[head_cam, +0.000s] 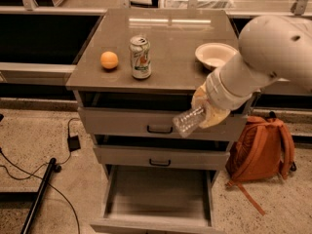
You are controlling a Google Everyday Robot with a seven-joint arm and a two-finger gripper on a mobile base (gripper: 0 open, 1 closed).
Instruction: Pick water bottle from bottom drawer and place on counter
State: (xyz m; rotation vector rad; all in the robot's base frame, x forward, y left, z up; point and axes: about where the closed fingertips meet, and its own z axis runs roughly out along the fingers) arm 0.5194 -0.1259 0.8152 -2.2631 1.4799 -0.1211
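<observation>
Mid-carry, the gripper grasps the water bottle, bottom drawer open below it; next it likely must rise above the counter just overhead

Chunky white arm slants down-left from the right, yellowish gripper clamped on clear ribbed water bottle, just below the front edge of the grey-brown counter.

The single camera looks down from high in front, fairly near, facing the counter and open bottom drawer. The gripper, right of centre, clasps the bottle before the top drawer
</observation>
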